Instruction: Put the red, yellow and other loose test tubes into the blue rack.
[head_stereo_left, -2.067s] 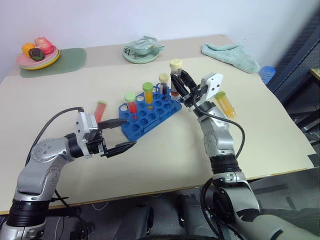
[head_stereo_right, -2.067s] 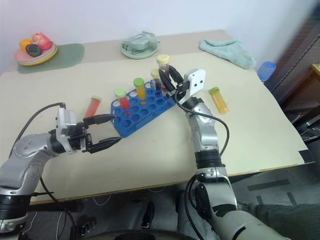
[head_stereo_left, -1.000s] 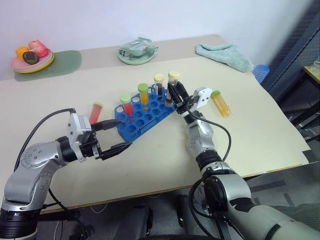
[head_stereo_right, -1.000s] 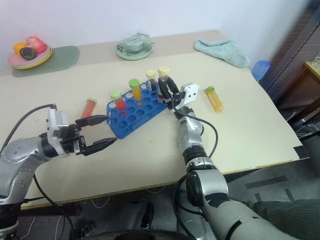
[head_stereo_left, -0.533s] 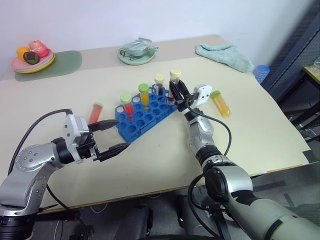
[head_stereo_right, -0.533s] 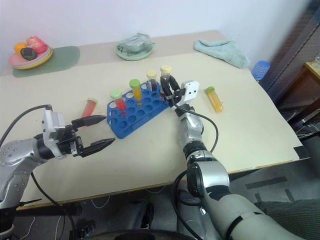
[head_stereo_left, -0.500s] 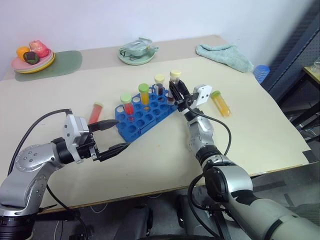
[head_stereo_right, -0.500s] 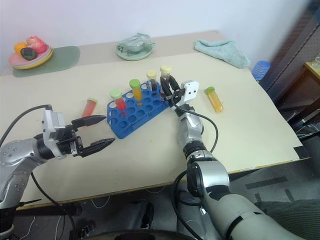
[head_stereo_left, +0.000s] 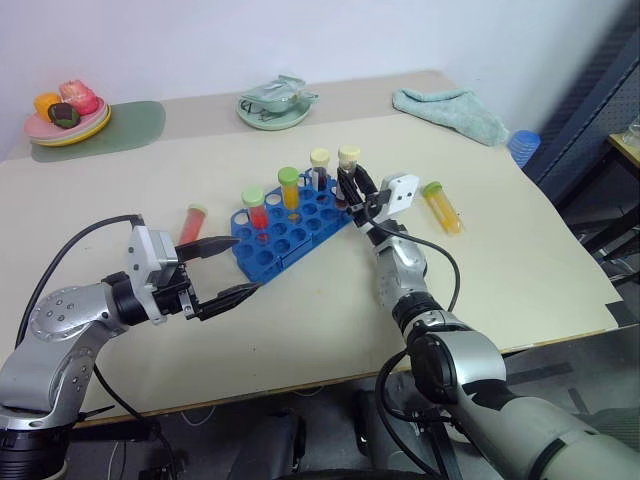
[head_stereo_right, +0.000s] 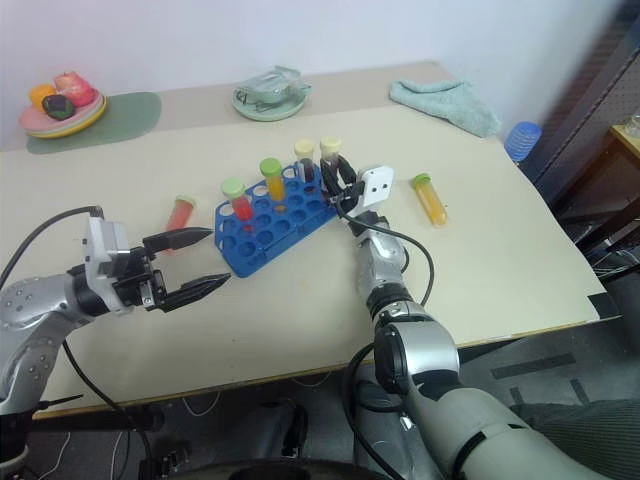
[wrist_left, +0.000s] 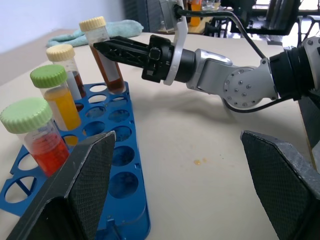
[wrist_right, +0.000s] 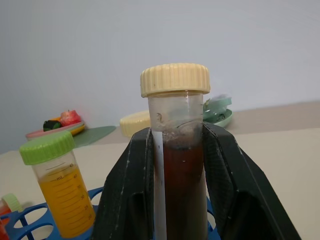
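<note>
The blue rack (head_stereo_left: 275, 255) lies slantwise mid-table. Upright in it are a red tube (head_stereo_left: 254, 207), a yellow tube (head_stereo_left: 290, 187) and a dark tube (head_stereo_left: 320, 167). My right gripper (head_stereo_left: 348, 183) is shut on a dark brown tube with a pale cap (wrist_right: 175, 80); its fingers (wrist_right: 125, 190) clamp both sides, and its lower end is just over the rack's far corner. A loose red tube (head_stereo_left: 192, 222) lies left of the rack. A loose yellow-orange tube (head_stereo_left: 441, 205) lies to the right. My left gripper (head_stereo_left: 222, 272) stands open by the rack's near end.
At the table's back are a plate of toy food (head_stereo_left: 65, 108) on a green mat (head_stereo_left: 125, 120), a green lidded dish (head_stereo_left: 279, 100) and a teal cloth (head_stereo_left: 455, 108). A blue object (head_stereo_left: 520, 146) sits beyond the right edge.
Since the earliest frames my right gripper has come down with the brown tube to the rack's far corner. Over the last second it has held about still. The left gripper has not moved.
</note>
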